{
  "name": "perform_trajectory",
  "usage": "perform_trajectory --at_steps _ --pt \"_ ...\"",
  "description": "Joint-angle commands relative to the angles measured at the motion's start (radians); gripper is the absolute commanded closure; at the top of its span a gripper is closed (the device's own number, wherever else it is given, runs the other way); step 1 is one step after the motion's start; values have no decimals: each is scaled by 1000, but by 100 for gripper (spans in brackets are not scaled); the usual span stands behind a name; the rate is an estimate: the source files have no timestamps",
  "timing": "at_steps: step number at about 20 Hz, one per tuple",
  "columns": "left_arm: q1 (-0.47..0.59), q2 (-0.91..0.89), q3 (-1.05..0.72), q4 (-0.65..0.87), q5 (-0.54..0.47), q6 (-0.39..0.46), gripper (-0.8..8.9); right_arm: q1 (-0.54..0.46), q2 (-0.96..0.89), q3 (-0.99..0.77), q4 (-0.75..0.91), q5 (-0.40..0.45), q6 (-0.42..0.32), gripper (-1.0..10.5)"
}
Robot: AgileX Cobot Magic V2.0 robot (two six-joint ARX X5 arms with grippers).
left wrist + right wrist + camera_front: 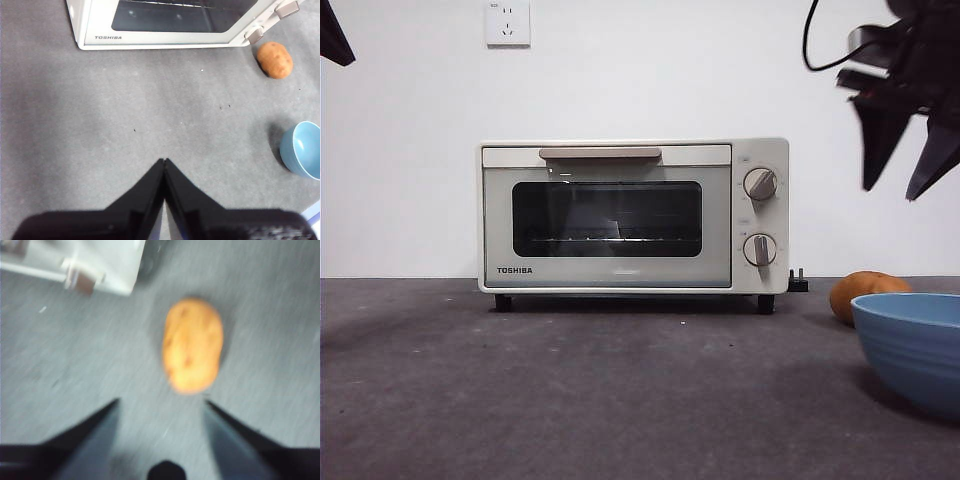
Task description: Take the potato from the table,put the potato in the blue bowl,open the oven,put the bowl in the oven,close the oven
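The right gripper point(161, 407) is hanging with jaws spread wide above the potato point(193, 346), which is lying on the table point(570, 390) ahead of the gap, long axis running between them, with bare room around it beside the oven point(620, 215) and blue bowl point(915, 345), while the left gripper point(164, 162) is waiting pinched together, farther off.

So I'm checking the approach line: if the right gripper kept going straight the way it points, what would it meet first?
Most likely the potato: it lies on the table just ahead of the right gripper, right of the middle of its open jaws. The blurred picture leaves depth unclear.
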Motion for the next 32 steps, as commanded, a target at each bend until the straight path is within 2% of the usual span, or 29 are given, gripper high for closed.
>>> perform_trajectory --at_steps 1,4,10,16,17,18,20,22,23,28,32 --pt "-3 3 -2 8 7 12 819 14 38 5 12 24 -41 151" --pt "-3 3 -2 8 7 12 819 20 91 5 68 70 -51 151" --pt "-3 3 -2 8 7 12 819 20 208 5 190 75 -48 155" --pt "-24 13 -2 7 4 12 819 20 292 5 208 76 -47 168" --pt "-29 17 -2 7 4 12 819 20 298 5 208 74 -47 210" --pt "-34 23 -2 7 4 12 819 20 301 5 204 74 -47 310" --pt "-41 35 -2 8 4 12 819 20 308 5 196 64 -46 538" --pt "-47 49 -2 7 4 12 819 20 315 5 165 65 -44 865" --pt "-51 55 -2 8 4 12 819 20 319 5 149 64 -44 956" --pt "-57 63 -2 11 4 12 819 20 322 20 145 67 -3 958" --pt "-57 63 -2 6 4 12 819 20 319 156 -88 68 27 958"
